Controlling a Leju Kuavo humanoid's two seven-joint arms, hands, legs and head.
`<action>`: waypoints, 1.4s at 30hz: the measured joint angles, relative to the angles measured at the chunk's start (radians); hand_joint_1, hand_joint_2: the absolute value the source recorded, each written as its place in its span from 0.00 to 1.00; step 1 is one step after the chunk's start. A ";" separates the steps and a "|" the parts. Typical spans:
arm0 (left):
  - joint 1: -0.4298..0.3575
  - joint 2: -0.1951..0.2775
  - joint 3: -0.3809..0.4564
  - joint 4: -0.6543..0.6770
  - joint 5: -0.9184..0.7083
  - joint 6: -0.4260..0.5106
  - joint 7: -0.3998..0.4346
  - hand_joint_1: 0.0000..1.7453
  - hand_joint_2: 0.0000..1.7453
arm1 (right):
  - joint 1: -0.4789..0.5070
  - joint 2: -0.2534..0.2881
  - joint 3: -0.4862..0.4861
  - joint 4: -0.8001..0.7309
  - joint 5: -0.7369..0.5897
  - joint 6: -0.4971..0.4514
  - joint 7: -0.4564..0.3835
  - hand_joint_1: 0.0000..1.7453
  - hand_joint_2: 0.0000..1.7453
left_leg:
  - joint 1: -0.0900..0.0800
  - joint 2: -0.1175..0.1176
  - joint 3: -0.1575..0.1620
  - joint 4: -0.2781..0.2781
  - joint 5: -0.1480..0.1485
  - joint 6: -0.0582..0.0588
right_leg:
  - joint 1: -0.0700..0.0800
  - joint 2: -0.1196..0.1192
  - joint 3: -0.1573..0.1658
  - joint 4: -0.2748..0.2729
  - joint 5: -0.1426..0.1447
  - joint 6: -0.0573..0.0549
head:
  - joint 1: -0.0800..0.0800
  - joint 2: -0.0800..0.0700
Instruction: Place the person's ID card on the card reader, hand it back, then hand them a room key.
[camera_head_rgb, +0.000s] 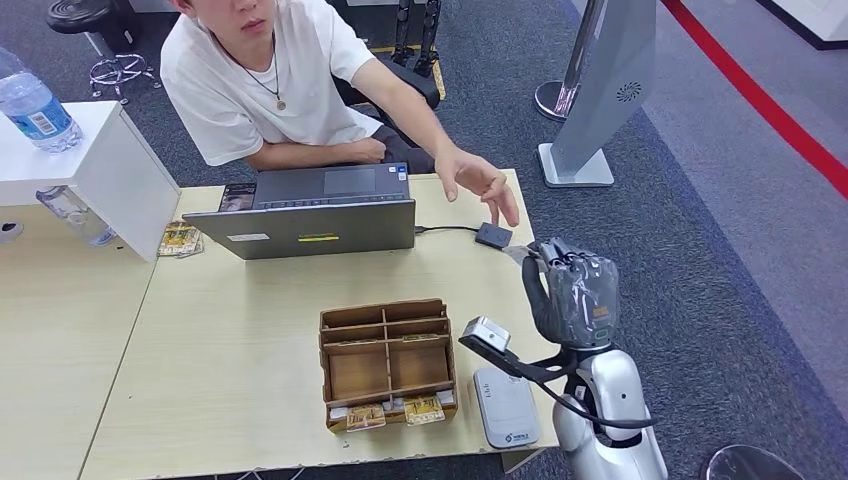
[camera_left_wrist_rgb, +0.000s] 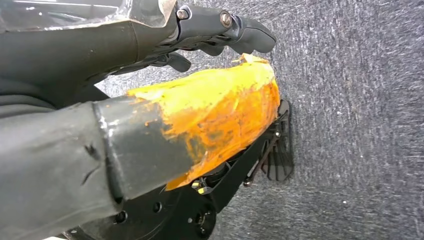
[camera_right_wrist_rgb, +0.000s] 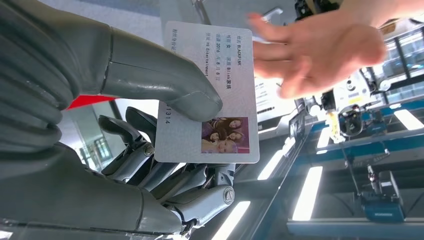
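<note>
Right hand (camera_head_rgb: 572, 290) pinches ID card (camera_right_wrist_rgb: 215, 85); left hand (camera_left_wrist_rgb: 220, 30) state unclear; wooden table (camera_head_rgb: 230, 330), grey carpet (camera_head_rgb: 720, 260)

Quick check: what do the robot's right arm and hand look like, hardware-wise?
The right arm is a glossy silver shell with a black cable looping alongside and a small grey boxy camera on a black bracket at the wrist. The right hand is dark grey under a clear plastic cover, with a thick grey thumb.

The head view looks forward and down over the tabletop (camera_head_rgb: 230, 330); the right wrist view sits close behind the right hand (camera_right_wrist_rgb: 150, 150), facing upward, sharing the person's hand (camera_right_wrist_rgb: 320, 50); the left wrist view faces the floor (camera_left_wrist_rgb: 350, 125).
</note>
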 joint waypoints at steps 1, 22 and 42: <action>0.000 0.001 -0.003 0.000 -0.002 0.000 0.003 0.00 0.00 | -0.009 0.000 0.006 0.001 0.013 0.000 0.016 1.00 1.00 | 0.000 0.000 0.000 0.000 0.000 0.000 | 0.000 0.000 0.000 0.000 0.000 0.000 | 0.000 0.000; 0.001 0.004 -0.036 0.000 -0.015 -0.001 0.021 0.00 0.00 | -0.142 -0.002 0.153 0.128 0.081 0.000 0.215 0.00 1.00 | 0.000 0.000 0.000 0.000 0.000 0.000 | 0.000 0.000 0.000 0.000 0.000 0.000 | 0.000 0.000; 0.001 0.002 -0.036 0.000 0.029 -0.002 0.004 0.00 0.00 | -0.060 -0.012 0.166 0.063 -0.076 0.000 0.082 0.00 1.00 | 0.000 0.000 0.000 0.000 0.000 0.000 | 0.000 0.000 -0.001 0.000 0.000 0.000 | 0.000 0.000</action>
